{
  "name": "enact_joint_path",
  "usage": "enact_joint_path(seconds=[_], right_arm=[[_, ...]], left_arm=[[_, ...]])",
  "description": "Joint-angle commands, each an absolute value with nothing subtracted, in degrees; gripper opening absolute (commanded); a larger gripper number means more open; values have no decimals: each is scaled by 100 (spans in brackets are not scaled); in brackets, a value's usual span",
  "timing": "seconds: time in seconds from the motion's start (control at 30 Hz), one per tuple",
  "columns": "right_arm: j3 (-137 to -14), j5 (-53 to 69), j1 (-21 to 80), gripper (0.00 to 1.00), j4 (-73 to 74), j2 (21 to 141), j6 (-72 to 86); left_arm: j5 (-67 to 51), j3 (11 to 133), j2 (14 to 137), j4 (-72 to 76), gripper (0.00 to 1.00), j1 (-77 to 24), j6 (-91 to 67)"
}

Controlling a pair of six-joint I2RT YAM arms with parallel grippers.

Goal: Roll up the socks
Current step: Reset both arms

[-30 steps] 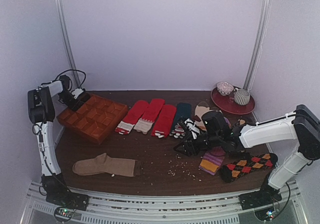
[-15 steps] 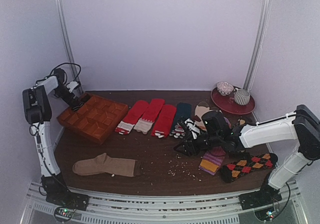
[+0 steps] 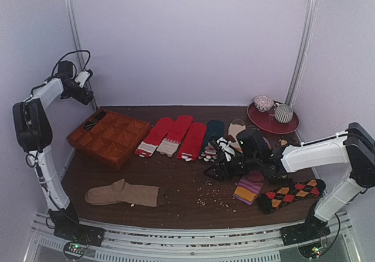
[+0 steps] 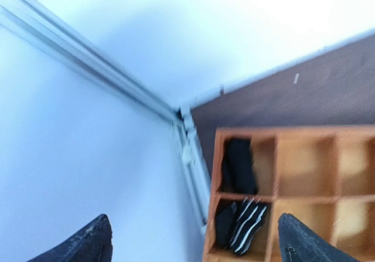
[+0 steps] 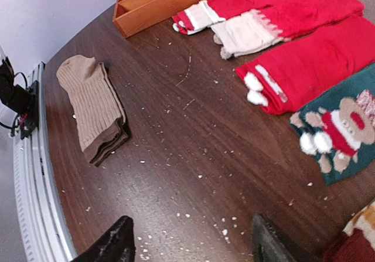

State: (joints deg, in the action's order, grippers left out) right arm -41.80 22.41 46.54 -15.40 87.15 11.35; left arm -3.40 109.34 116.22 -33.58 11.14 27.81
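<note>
A rolled black sock with thin white stripes lies in a compartment next to the corner one of the orange wooden tray. A plain black roll fills the compartment behind it. In the top view both show as one dark patch, the socks, in the tray's left corner. My left gripper is open and empty, raised above and behind that corner by the wall; it also shows in the left wrist view. My right gripper is open and empty, low over bare table.
Three long red socks, a green Christmas sock, a tan sock, a purple-orange striped sock and an argyle sock lie on the brown table. A red plate with two cups stands back right. White crumbs dot the table.
My left gripper has risen from the tray's left corner up toward the back-left wall, open and empty. The right arm has not moved.
</note>
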Motion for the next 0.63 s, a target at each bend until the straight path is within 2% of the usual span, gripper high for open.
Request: enact_joint_path(seconds=[0.0,0.07,0.13,0.3,0.6], right_arm=[[-4267,1590,4597,82,-1373,8256,1243],[-4296,1193,4580,89,-1215,8063,1307],[-4286,903,4581,99,-1134,7865,1381],[-4237,-187,4579,100,-975,7405,1908],[-4339,-1153,4580,100,-516,7053,1921]], left_arm=[[-1063,10343,10817,-2458,98,1110,1304],[-1471,9891,10469,-2122,98,1088,898],[-1707,9199,9978,-1681,98,998,631],[-1296,7639,8861,-1085,98,537,455],[-1740,6748,8083,-859,98,275,-93]])
